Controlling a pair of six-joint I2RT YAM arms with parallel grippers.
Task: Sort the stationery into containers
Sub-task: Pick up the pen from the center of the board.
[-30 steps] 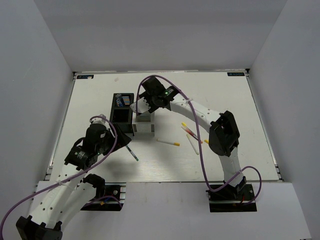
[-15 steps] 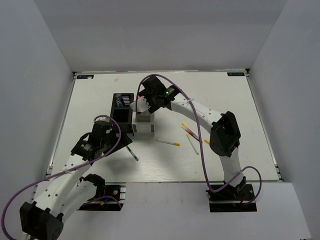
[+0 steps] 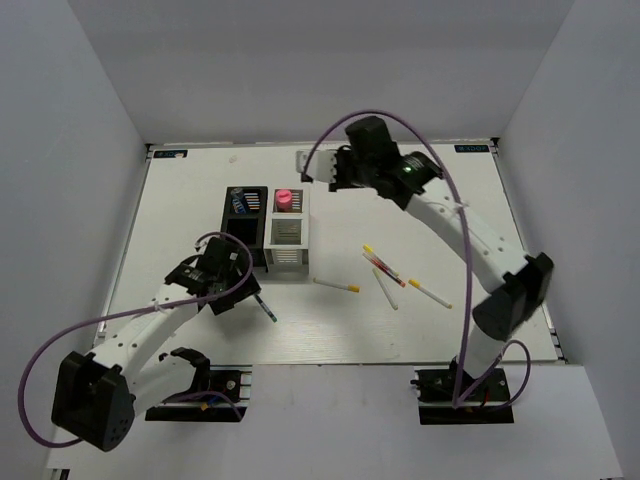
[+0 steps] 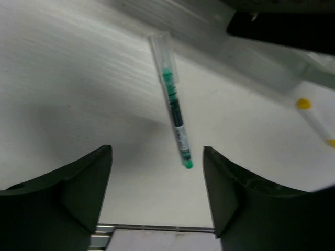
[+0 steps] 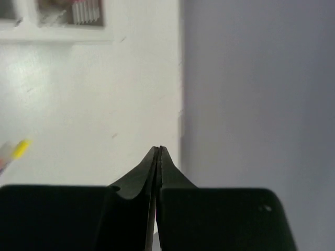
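Note:
The thin dark green pen [image 3: 266, 308] [image 4: 175, 115] lies on the table just in front of my left gripper [image 3: 247, 290] [image 4: 157, 172]. That gripper is open, and the pen's near tip lies below its fingertips without touching them. The black container [image 3: 245, 232] and the white container [image 3: 286, 252] stand joined. A blue-and-white tube [image 3: 240, 203] is in the black one and a pink marker [image 3: 284, 200] in the white one. My right gripper [image 3: 310, 167] [image 5: 158, 151] hovers near the table's far edge, shut and empty.
Thin white yellow-tipped sticks [image 3: 336, 285] [image 3: 430, 293] and a red pen [image 3: 385, 266] lie loose right of the containers. One stick's yellow end [image 4: 304, 104] shows at the right in the left wrist view. Grey walls enclose the table on three sides.
My right arm rose from the white container toward the far edge, leaving the pink marker there, and its jaws shut. My left gripper moved in on the green pen and narrowed a little.

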